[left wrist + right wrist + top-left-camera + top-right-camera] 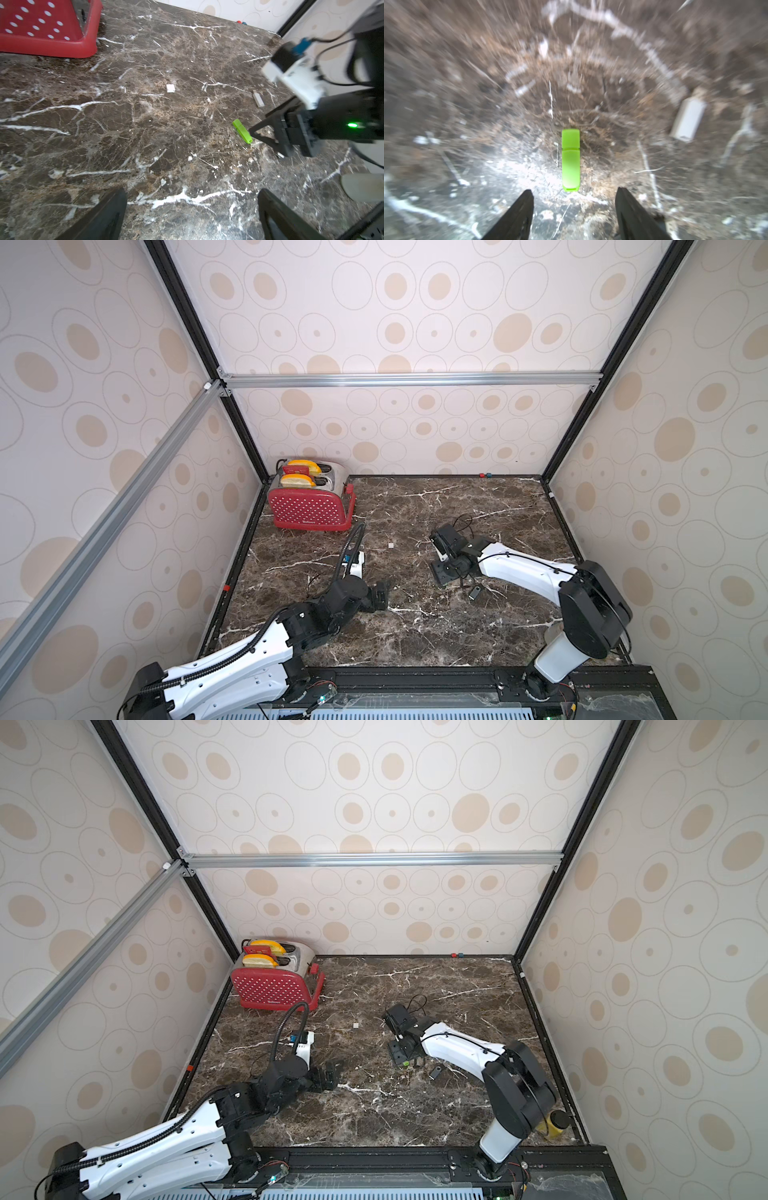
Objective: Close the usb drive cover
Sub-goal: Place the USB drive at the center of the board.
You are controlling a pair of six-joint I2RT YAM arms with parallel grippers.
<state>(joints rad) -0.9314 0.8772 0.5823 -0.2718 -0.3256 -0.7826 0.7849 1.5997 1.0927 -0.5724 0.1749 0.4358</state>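
usb drive (570,160) lies just ahead of right gripper (574,193), lengthwise in line with its parted, empty jaws; left gripper (191,193), agape, sits farther.

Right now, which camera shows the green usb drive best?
The right wrist view: the drive lies close, whole and centred. The left wrist view shows the drive small, near the right pincer. In the top views I can't find it.

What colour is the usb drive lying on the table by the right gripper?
The usb drive is bright lime green; clearest in the right wrist view.
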